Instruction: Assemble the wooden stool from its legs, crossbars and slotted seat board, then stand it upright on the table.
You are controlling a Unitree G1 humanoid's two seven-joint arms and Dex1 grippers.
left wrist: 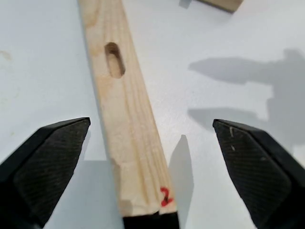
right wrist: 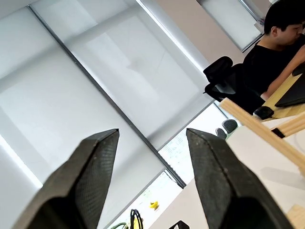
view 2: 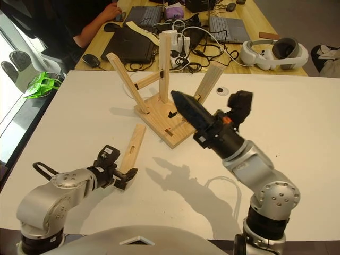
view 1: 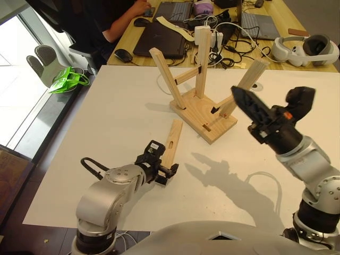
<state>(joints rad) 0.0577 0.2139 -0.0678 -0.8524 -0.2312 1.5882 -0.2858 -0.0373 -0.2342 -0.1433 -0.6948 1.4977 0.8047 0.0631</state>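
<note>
Now the slotted seat board (view 1: 203,118) lies inverted on the white worktop (view 1: 106,138), so three legs (view 1: 166,77) stand upward in it. A fourth leg (view 1: 172,139) lies loose beside it. The left jaws are open astride its near end, seemingly to grasp it. The right jaws hover open and empty by the board.

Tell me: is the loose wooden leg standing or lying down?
Lying down: the loose leg lies flat on the table, slot upward, inside the open left gripper.

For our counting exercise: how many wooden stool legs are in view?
4. Three stick up from the seat board: left leg, middle leg, right leg. The loose leg lies flat on the table.
</note>
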